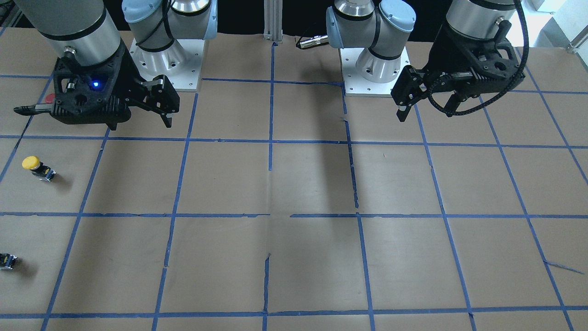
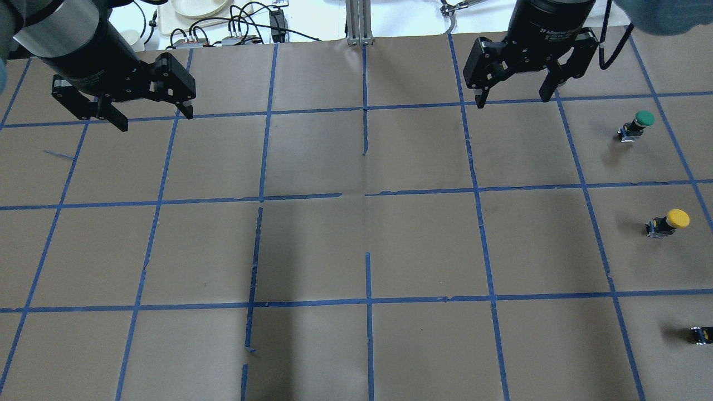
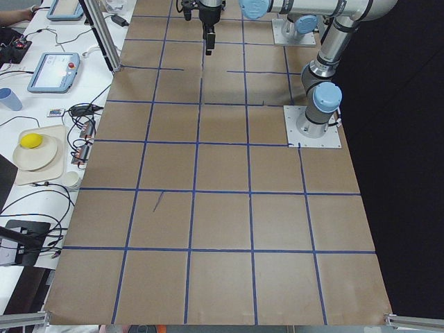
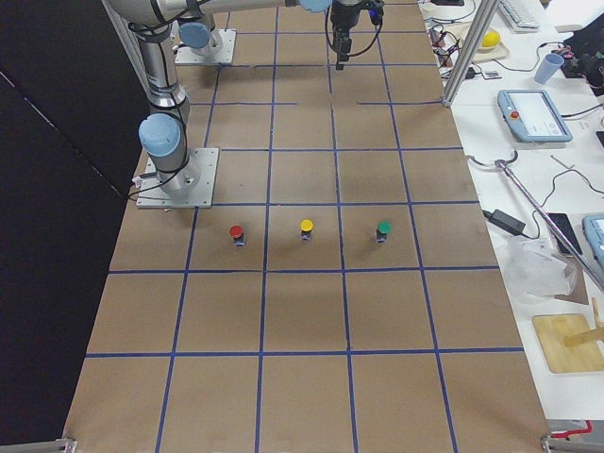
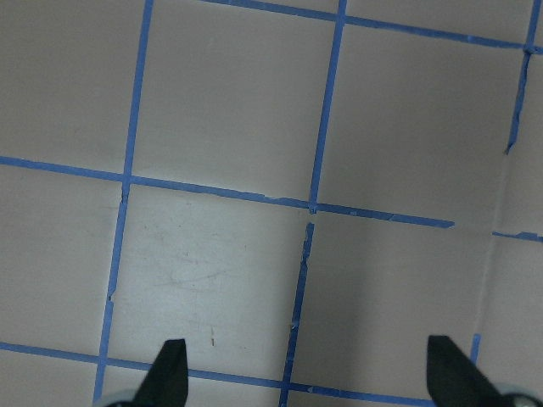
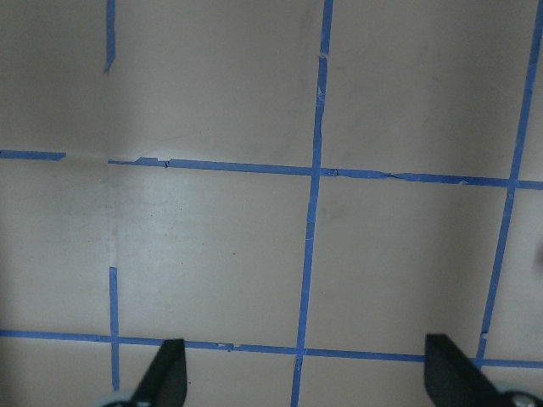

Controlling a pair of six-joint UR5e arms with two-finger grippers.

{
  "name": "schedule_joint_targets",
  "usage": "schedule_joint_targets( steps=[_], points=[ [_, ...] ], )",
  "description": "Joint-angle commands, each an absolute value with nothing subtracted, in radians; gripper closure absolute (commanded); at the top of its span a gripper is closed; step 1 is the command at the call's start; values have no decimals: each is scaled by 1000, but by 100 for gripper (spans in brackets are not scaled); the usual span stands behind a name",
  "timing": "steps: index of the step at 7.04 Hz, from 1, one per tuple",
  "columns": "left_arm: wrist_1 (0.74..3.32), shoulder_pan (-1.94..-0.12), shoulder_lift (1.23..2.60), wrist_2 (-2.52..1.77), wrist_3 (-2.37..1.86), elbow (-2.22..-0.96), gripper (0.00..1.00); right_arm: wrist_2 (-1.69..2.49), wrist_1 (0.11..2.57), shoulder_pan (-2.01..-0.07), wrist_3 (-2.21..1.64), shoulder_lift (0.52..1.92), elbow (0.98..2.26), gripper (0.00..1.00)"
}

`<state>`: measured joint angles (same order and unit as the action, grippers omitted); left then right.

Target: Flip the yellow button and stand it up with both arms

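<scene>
The yellow button [image 2: 668, 221] has a round yellow cap on a dark block body. It sits at the table's right side, between a green-capped and a red-capped one. It also shows in the front view [image 1: 36, 168] and in the exterior right view [image 4: 306, 229], where its cap is on top. My right gripper [image 2: 512, 99] [image 1: 92, 117] is open and empty. It hovers over the far part of the table, well left of the button. My left gripper [image 2: 155, 120] [image 1: 427, 111] is open and empty on the far left. Both wrist views show only taped paper between open fingertips [image 5: 170, 369] [image 6: 170, 369].
A green-capped button [image 2: 638, 125] stands beyond the yellow one. A red-capped button [image 4: 236, 232] stands nearer the robot; only its dark body [image 2: 702, 334] shows at the overhead view's edge. Brown paper [image 2: 356, 250] with a blue tape grid covers the table. The arm bases [image 1: 167, 59] stand at the robot's side.
</scene>
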<state>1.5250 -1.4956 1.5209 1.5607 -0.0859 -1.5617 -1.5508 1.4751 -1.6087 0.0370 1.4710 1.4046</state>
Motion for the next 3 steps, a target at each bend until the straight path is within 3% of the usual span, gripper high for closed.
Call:
schedule_joint_targets(
  steps=[1, 3],
  points=[
    [1519, -1496, 1522, 1559, -86, -1562, 0, -1537, 1499, -1606, 51, 1488, 1428, 0],
    [1517, -1496, 1523, 1557, -86, -1562, 0, -1441, 1500, -1608, 46, 1491, 1419, 0]
  ],
)
